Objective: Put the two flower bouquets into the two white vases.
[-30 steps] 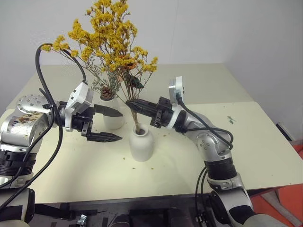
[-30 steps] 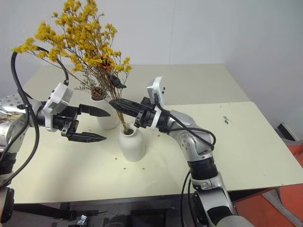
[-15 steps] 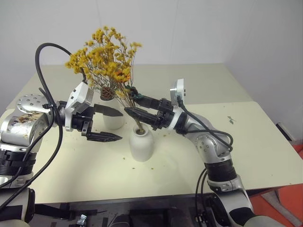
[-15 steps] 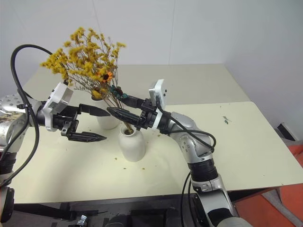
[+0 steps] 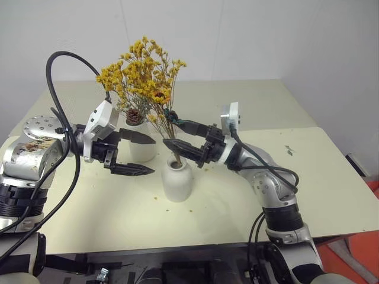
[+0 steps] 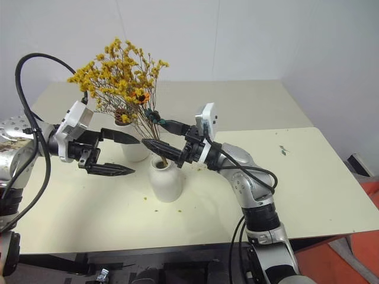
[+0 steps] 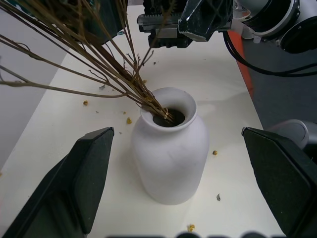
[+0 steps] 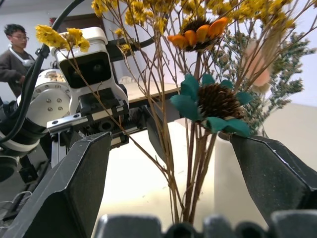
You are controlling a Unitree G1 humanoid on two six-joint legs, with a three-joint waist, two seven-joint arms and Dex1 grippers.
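The bushy yellow-orange bouquet (image 5: 142, 74) stands with its stems in the squat white vase (image 5: 176, 180) at mid-table; the stems enter the mouth of that vase (image 7: 168, 148). Behind it, the tall white vase (image 5: 141, 152) holds the grey-green bouquet, whose pinecone (image 5: 135, 115) shows above the rim. My right gripper (image 5: 167, 131) is open, its fingers on either side of the yellow stems (image 8: 190, 163) just above the squat vase, not pinching them. To the left of the squat vase my left gripper (image 5: 153, 156) stands open and empty.
The cream table (image 5: 308, 171) has fallen yellow crumbs (image 7: 129, 120) around the squat vase and a small green scrap (image 5: 288, 149) at the right. A person (image 8: 15, 49) stands in the background beyond my left arm.
My right gripper has opened and let go of the yellow bouquet's stems. The bouquet has sunk lower into the squat vase. The left gripper has stayed put.
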